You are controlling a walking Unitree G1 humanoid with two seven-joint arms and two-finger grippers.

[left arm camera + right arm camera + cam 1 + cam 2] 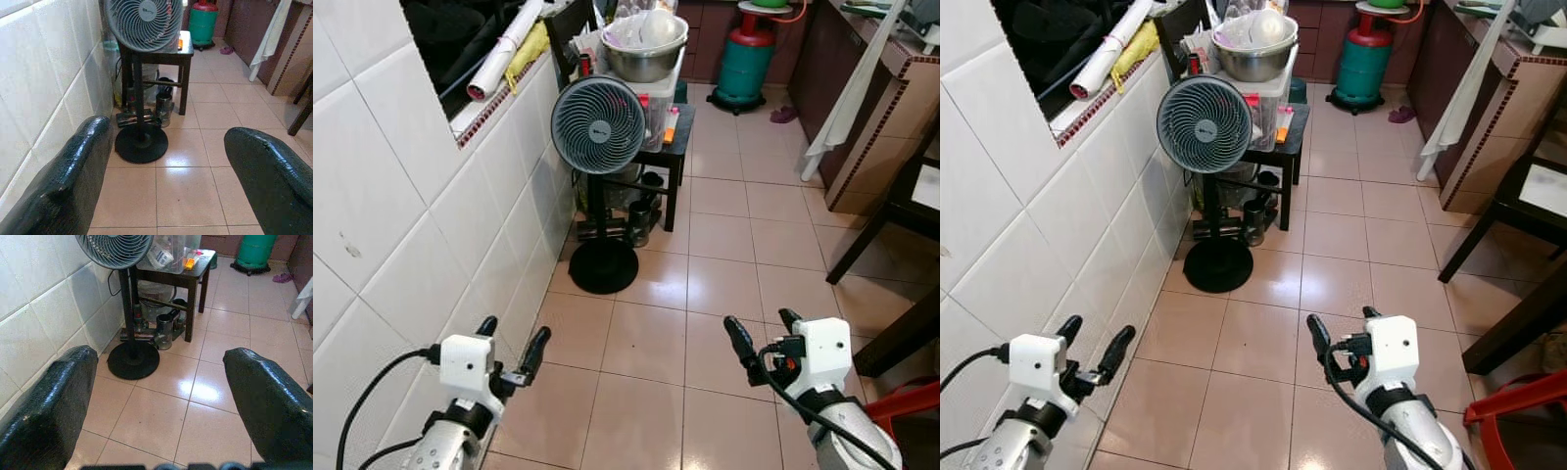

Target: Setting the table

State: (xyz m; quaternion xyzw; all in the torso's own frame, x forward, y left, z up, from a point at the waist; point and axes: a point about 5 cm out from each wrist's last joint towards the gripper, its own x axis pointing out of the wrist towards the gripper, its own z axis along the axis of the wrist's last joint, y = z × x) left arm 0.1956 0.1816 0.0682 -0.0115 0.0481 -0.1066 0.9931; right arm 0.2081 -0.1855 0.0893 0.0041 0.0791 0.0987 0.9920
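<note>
Left tool [514, 345], right tool [762, 336] wide open, empty; fan [599, 125] hides stool [668, 154] front.

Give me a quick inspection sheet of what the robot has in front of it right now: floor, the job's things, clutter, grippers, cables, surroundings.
Surface: tiled floor, glossy, bare ahead of the robot.
Job's things: nothing seen clearly; a dark table edge stands at the right.
Clutter: standing fan; small black table carrying a steel bowl; jugs underneath; green gas cylinder beyond.
Grippers: left gripper and right gripper both open, holding nothing.
Cables: black cable on the left arm, another on the right wrist.
Surroundings: white tiled wall at the left; white cloth hanging at the right.
</note>
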